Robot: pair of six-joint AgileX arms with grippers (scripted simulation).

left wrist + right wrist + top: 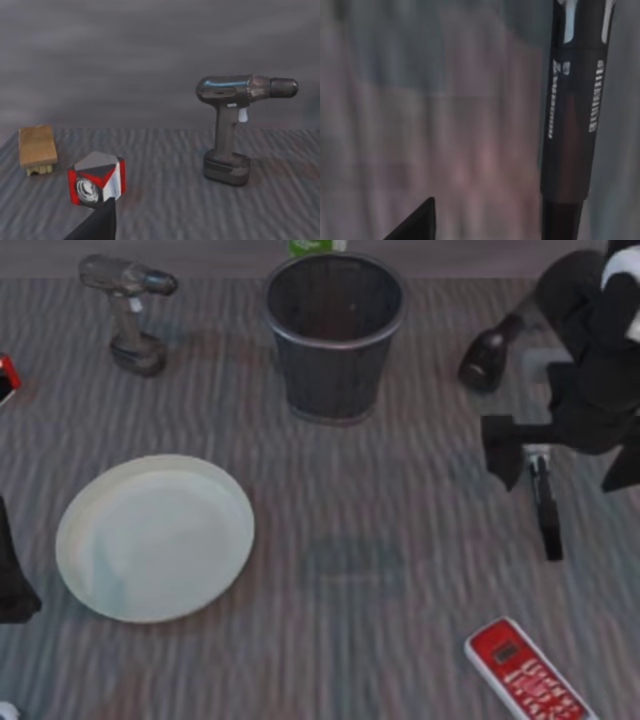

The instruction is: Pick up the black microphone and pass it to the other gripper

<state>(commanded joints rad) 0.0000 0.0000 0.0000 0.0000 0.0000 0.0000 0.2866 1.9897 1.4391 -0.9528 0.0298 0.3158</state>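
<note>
A: Microphone point(545, 508) lies flat on the surface, head between the spread right gripper point(565, 460) fingers, not gripped. Left gripper point(12, 580) parked far off; can't tell its fingers.

B: Risk?

A: Slim round handle, so it likely rolls or pivots out when they shut. White markings on the handle, unreadable.

The black microphone point(546, 508) lies flat on the bench at its right side, a slim dark stick running lengthwise toward the near edge. Its pale silver head end points away, tucked between the right gripper's point(565, 452) spread fingers.
</note>
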